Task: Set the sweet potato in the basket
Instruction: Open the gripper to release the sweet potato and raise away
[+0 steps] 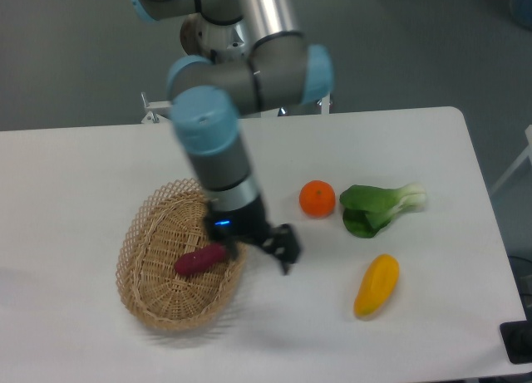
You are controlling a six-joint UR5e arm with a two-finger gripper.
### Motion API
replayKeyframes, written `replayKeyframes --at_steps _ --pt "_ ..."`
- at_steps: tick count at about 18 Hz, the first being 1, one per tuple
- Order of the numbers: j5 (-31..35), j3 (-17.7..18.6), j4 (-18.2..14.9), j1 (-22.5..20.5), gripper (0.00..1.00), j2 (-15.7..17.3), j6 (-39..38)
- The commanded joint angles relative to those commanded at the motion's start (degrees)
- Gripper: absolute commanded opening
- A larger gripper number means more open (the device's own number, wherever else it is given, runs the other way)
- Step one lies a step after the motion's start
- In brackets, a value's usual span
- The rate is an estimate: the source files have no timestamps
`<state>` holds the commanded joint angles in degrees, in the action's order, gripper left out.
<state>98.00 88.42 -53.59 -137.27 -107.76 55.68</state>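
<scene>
I see the basket (158, 271) at left on the tabletop (75, 175), with the sweet potato (200, 260) lying inside it. Just right of it my end effector (268, 248) hangs over the rim, fingers apart and empty. I judge the placing done; I am already well clear above the wicker.

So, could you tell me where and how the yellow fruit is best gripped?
Probably across the middle of the yellow fruit, coming from straight above. It lies flat and alone on the table, tilted with its upper end to the right, so the fingers should close across its narrow width.
</scene>
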Motion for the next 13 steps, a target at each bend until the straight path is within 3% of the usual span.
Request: replayKeyframes --at_steps 2,4,8,13 --pt "-0.44 -1.32 -6.24 -2.38 1.00 1.84 9.75" --pt "-3.23 -1.94 -9.07 -5.45 1.00 3.51 15.66" --pt "-10.36 -1.59 -11.54 -10.56 1.00 6.15 20.51" --pt "-10.81 -1.15 -11.98 -11.18 1.00 6.59 22.10"
